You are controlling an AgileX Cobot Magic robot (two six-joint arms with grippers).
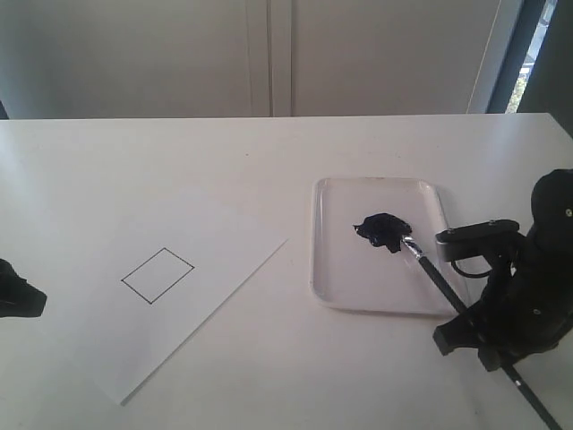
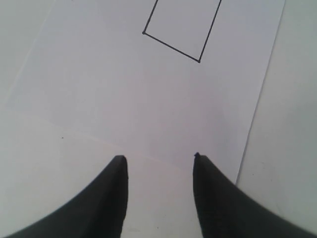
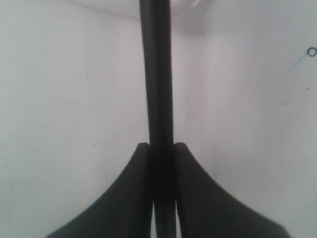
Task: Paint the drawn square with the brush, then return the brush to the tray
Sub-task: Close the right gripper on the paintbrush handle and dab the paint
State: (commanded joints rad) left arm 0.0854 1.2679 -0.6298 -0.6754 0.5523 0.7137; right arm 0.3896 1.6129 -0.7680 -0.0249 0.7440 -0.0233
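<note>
My right fingers (image 3: 124,198) pinch the brush (image 1: 433,272), its bristles touching the paint (image 1: 382,230) on the tray (image 1: 333,269) near the tabletop (image 1: 269,152) right edge. My left fingers (image 2: 106,198) hang spread, empty. I judge it's loading; next, carry it leftward to the unpainted square (image 1: 158,275).

one tray (image 1: 349,273), one brush (image 1: 432,270), one paper sheet (image 1: 224,237). one drawn square (image 1: 158,275), one paint blob (image 1: 382,228). two grippers: left gripper (image 2: 158,157), right gripper (image 3: 162,145).

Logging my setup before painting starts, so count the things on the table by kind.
paper sheet: 1
drawn square: 1
tray: 1
paint blob: 1
brush: 1
Total: 5
</note>
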